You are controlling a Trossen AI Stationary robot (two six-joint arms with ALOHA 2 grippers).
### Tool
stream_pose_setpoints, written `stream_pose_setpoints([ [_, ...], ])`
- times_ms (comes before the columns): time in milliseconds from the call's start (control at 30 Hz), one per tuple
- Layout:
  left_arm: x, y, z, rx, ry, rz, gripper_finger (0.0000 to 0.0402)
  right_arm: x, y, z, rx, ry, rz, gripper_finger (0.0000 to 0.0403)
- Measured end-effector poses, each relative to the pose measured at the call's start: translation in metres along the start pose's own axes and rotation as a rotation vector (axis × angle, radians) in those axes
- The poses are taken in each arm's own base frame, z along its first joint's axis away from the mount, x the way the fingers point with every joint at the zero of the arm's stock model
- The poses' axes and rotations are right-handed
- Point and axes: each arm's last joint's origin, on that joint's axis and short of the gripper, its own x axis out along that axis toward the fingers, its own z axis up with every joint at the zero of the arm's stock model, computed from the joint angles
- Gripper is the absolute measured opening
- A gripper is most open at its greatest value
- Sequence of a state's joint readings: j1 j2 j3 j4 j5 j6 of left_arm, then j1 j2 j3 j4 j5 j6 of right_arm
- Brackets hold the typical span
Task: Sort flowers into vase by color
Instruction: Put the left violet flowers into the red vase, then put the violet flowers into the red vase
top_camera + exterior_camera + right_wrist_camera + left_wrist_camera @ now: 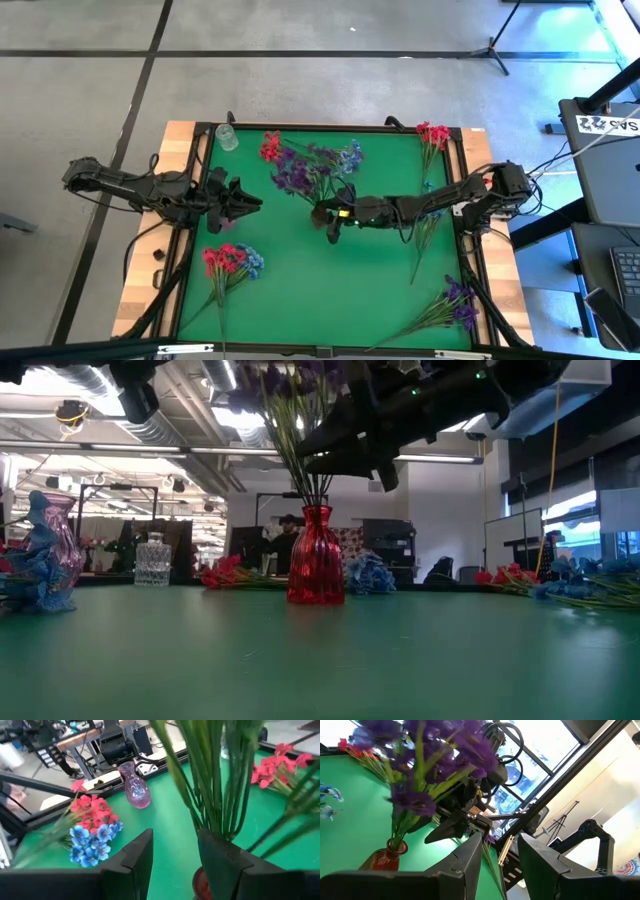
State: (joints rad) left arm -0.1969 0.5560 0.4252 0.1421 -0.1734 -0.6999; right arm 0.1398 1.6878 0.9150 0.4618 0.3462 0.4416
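red vase (201,885) cut off, purple blossoms (440,750) blurred

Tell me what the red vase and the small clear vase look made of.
The red ribbed vase looks like translucent coloured glass: glossy highlights along its vertical ribs, though tinted plastic is possible. The small clear faceted vase looks like cut glass or clear plastic: the background shows through it and its facets sparkle.

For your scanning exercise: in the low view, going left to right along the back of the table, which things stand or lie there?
Pink vase → clear glass vase → red flowers → red vase holding purple-flower stems → blue flowers → red and blue flowers at the right edge.
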Motion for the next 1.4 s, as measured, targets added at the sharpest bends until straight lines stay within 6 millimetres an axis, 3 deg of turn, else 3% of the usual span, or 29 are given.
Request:
stream_pose_setpoints([
  [133, 0.0, 0.0, 0.0, 0.0, 0.0, 0.0, 0.0124, -0.002, 0.011, 0.001, -0.009, 0.009, 0.013, 0.0154],
  [367, 0.0, 0.0, 0.0, 0.0, 0.007, -0.008, 0.0124, -0.016, 0.05, 0.008, -0.055, 0.109, 0.023, 0.0154],
  [533, 0.0, 0.0, -0.002, 0.004, 0.029, -0.015, 0.0124, -0.047, 0.085, 0.016, -0.017, 0.209, 0.003, 0.0154],
  [667, 0.0, 0.002, -0.004, 0.01, 0.055, 0.007, 0.0124, -0.075, 0.111, 0.013, 0.143, 0.325, -0.027, 0.0154],
  [833, 0.0, 0.003, -0.005, 0.012, 0.062, 0.012, 0.0124, -0.107, 0.136, -0.006, 0.569, 0.513, -0.066, 0.0154],
  [967, 0.0, 0.003, -0.005, 0.012, 0.062, 0.013, 0.0124, -0.133, 0.149, -0.027, 0.957, 0.708, -0.208, 0.0154],
  [1067, 0.0, 0.003, -0.005, 0.012, 0.062, 0.013, 0.0124, -0.154, 0.159, -0.044, 1.152, 0.856, -0.34, 0.0154],
  [1167, 0.0, 0.003, -0.005, 0.013, 0.066, 0.015, 0.0124, -0.166, 0.166, -0.055, 1.136, 0.975, -0.363, 0.0154],
  [1300, 0.0, 0.004, -0.006, 0.015, 0.073, 0.022, 0.0124, -0.162, 0.165, -0.068, 1.063, 0.987, -0.408, 0.0154],
  [1400, -0.001, 0.006, -0.008, 0.014, 0.098, 0.043, 0.0124, -0.165, 0.16, -0.082, 1.023, 1.134, -0.557, 0.0154],
])
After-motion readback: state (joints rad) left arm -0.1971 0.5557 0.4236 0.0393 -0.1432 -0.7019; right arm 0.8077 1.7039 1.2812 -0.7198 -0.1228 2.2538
